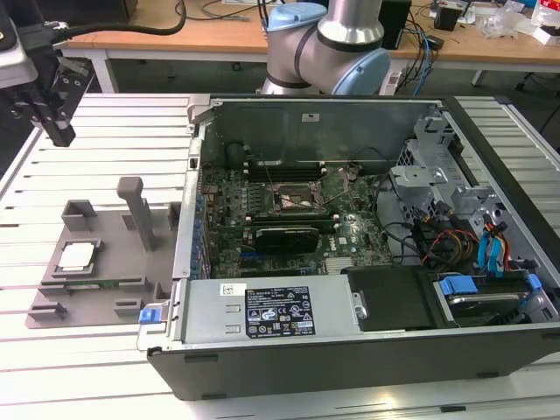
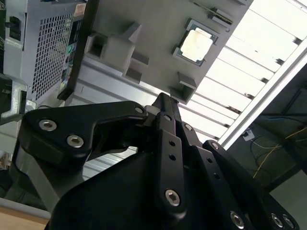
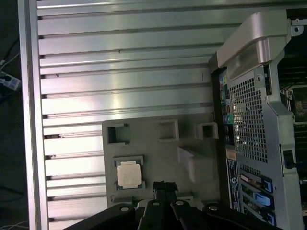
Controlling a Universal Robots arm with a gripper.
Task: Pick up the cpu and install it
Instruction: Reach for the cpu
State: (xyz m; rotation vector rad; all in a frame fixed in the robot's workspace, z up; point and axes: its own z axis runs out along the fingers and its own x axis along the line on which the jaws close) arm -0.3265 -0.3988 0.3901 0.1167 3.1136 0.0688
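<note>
Well above the grey tray (image 1: 114, 282) on the tabletop (image 1: 87, 372), my fingers (image 2: 169, 143) hang pressed together, empty; the cpu (image 1: 77, 255) lies in the tray.

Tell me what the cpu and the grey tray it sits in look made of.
The cpu: pale silver-grey top with a dull sheen, likely metal. The grey tray: uniform matte grey, blocky moulded posts and pockets, probably plastic, though the look leaves it open.

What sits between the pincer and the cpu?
Nothing visible. The pincer hangs above the table. The cpu lies uncovered in its grey holder, with the holder's upright post off to one side.
</note>
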